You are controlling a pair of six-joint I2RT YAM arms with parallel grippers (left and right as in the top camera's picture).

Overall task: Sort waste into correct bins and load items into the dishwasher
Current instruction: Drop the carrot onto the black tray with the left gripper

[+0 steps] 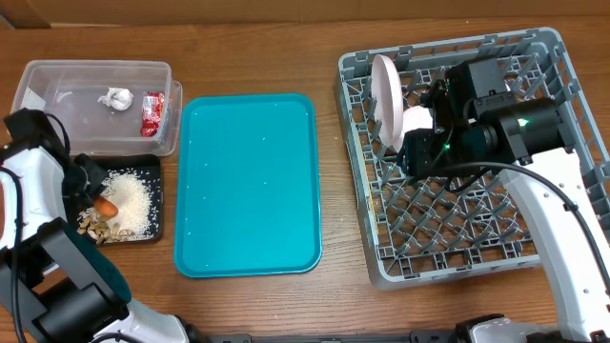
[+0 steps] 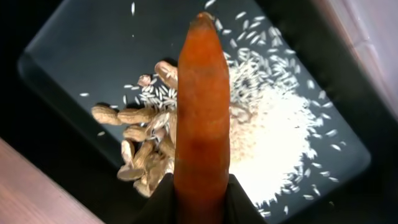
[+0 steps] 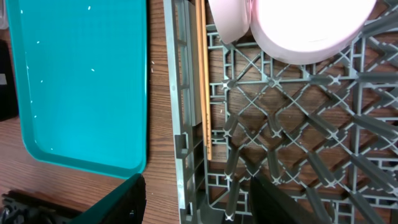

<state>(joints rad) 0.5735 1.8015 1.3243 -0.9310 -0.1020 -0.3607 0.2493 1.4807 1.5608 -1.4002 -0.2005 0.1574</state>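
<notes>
Carrot [image 2: 202, 112]: clamped in left gripper [image 2: 200, 202] above black tray [image 2: 68, 56], release pending. Wrapper [image 1: 152, 113], tissue [image 1: 119, 96] in clear tub [image 1: 57, 71], far left. Plate [image 1: 386, 90], chopsticks [image 3: 200, 81] racked. Right gripper [image 3: 199, 202] spread, empty.

- Orange carrot [image 2: 202, 106], darker at its tip.
- White rice [image 2: 283, 146] and tan peanuts [image 2: 134, 134] on a black tray [image 2: 74, 56].
- Teal serving tray [image 1: 250, 191], speckled white.
- Grey dish rack [image 1: 448, 238], lattice-patterned.
- Red-and-white wrapper [image 1: 152, 113].
- Brown wood-grain counter [image 1: 267, 48].

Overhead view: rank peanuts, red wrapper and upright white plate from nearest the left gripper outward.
1. Peanuts, in the black tray by the left gripper's carrot.
2. Red wrapper, in the clear tub.
3. White plate, in the dish rack, far right.
</notes>
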